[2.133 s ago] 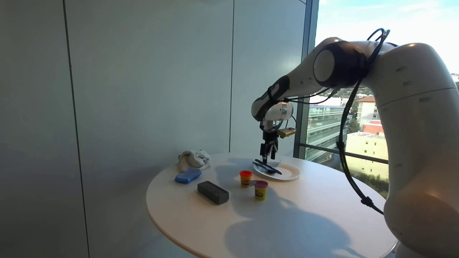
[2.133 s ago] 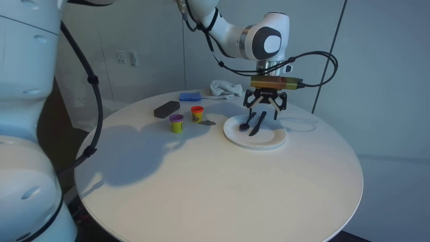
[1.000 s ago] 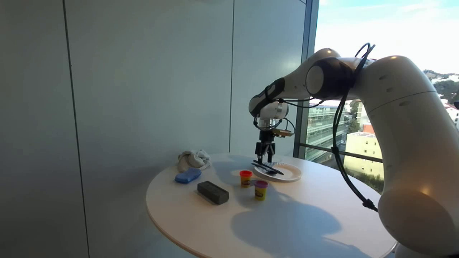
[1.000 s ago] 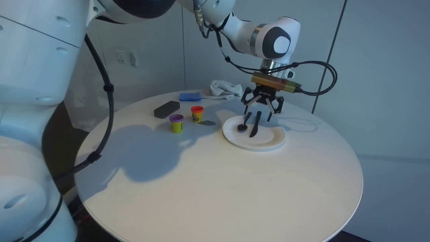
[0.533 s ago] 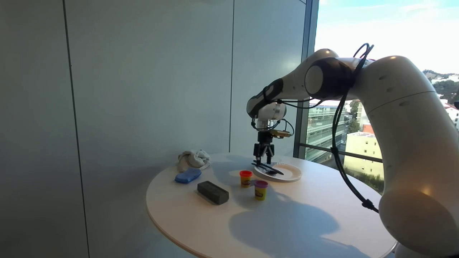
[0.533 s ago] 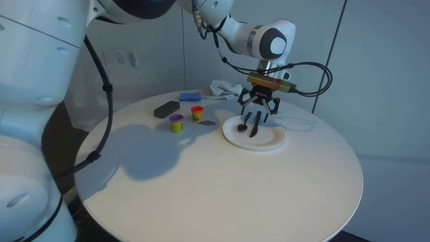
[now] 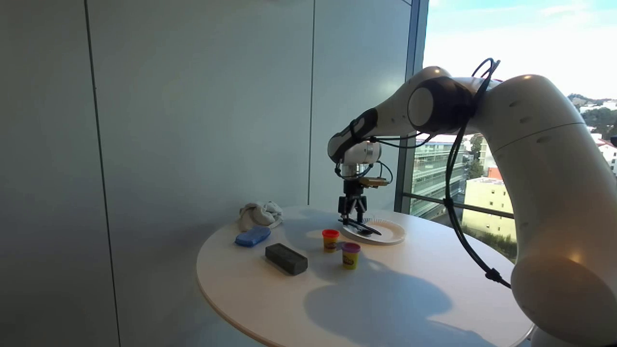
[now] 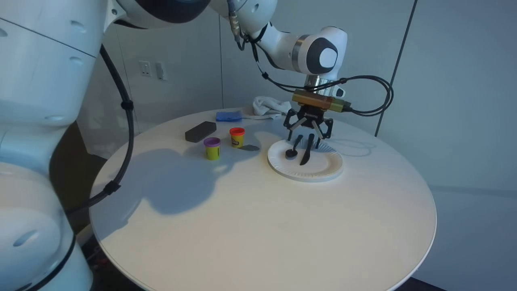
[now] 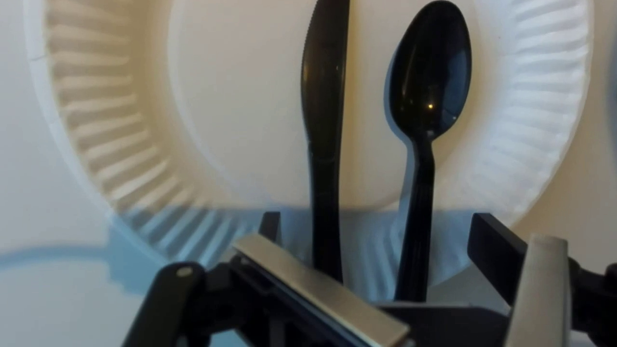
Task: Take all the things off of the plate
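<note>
A white paper plate (image 8: 327, 167) holds a black knife (image 8: 307, 151) and a black spoon (image 8: 291, 154) side by side. In the wrist view the knife (image 9: 325, 96) lies left of the spoon (image 9: 431, 72), with bare plate between them. My gripper (image 8: 303, 140) is open over the handle end of the plate. In the wrist view the gripper (image 9: 381, 229) has its fingertips (image 9: 496, 246) apart, with both handles between them and gaps on each side. The handle ends are hidden behind the gripper. The gripper (image 7: 352, 220) is low over the plate's far edge in an exterior view.
A red-lidded tub (image 8: 237, 137) and a purple-lidded tub (image 8: 212, 148) stand beside the plate. A dark grey block (image 8: 200, 131), a blue pouch (image 8: 228, 116) and a light cloth (image 8: 271, 107) lie farther off. All stand on a round white table (image 8: 258, 226).
My open gripper has moved sideways and lower over the handles. Between the oldest frames and one second ago the knife, spoon and plate shifted slightly; they have stayed still since.
</note>
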### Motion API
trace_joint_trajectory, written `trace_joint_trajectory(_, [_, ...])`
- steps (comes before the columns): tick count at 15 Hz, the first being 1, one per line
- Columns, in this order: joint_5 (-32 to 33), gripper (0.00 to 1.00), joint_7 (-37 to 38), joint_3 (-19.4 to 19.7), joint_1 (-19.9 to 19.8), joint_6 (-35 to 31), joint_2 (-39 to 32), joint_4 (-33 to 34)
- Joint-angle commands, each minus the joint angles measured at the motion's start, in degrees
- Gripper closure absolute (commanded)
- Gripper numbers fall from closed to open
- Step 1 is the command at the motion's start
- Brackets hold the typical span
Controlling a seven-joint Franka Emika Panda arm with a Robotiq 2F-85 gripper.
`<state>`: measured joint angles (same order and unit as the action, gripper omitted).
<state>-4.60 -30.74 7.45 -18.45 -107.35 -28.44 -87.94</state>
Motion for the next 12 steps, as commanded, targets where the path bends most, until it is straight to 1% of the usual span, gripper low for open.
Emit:
trace_joint_trajectory(1, [1.0, 0.00, 0.4, -0.6, -0.2, -3.9, 0.6, -1.3])
trace_joint_trajectory(2, [0.9, 0.00, 0.1, -0.7, -0.4, -4.0, 0.4, -1.2])
trace_joint_trajectory(3, [0.7, 0.03, -0.3, -0.8, -0.5, -4.5, 0.5, -1.3])
trace_joint_trajectory(4, [0.8, 0.26, -0.4, -0.8, -0.5, -4.7, 0.6, -1.4])
trace_joint_trajectory(6, [0.7, 0.30, -0.9, -0.9, -0.5, -5.3, 0.8, -1.6])
trace_joint_trajectory(7, [0.5, 0.39, -1.1, -1.0, -0.6, -5.5, 0.8, -1.6])
trace_joint_trajectory(11, [0.6, 0.69, -1.3, -1.0, -0.6, -6.4, 1.1, -1.8])
trace_joint_trajectory(12, [0.4, 0.78, -1.4, -1.0, -0.6, -6.6, 1.2, -1.9])
